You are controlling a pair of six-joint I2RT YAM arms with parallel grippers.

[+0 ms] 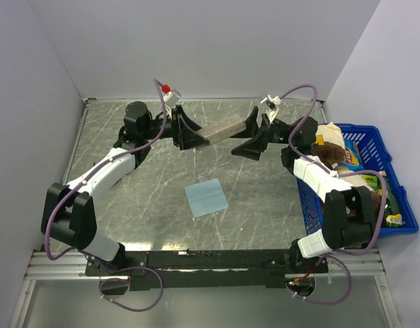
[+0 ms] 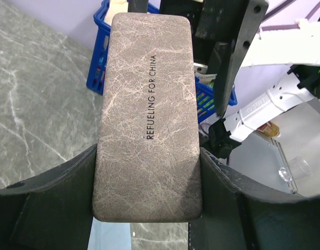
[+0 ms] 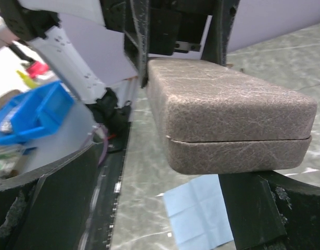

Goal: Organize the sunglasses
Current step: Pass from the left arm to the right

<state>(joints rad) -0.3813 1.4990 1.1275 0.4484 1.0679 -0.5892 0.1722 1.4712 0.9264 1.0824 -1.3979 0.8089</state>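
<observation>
Grey-brown case [image 2: 148,120] hangs above the table [image 1: 128,205], clamped at one end by your left gripper [image 2: 148,156]. The right gripper [image 1: 255,133] stands with jaws apart, one finger [image 3: 253,208] under the far end. You cannot see the sunglasses — possibly inside. Closing off-centre may twist the case loose.

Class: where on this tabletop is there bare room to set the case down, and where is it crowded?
Widest bare marble: between the blue cloth and the table's left edge. Also free: the strip behind the cloth, beneath the held case. Crowded: the right side, where the full blue basket sits.
</observation>
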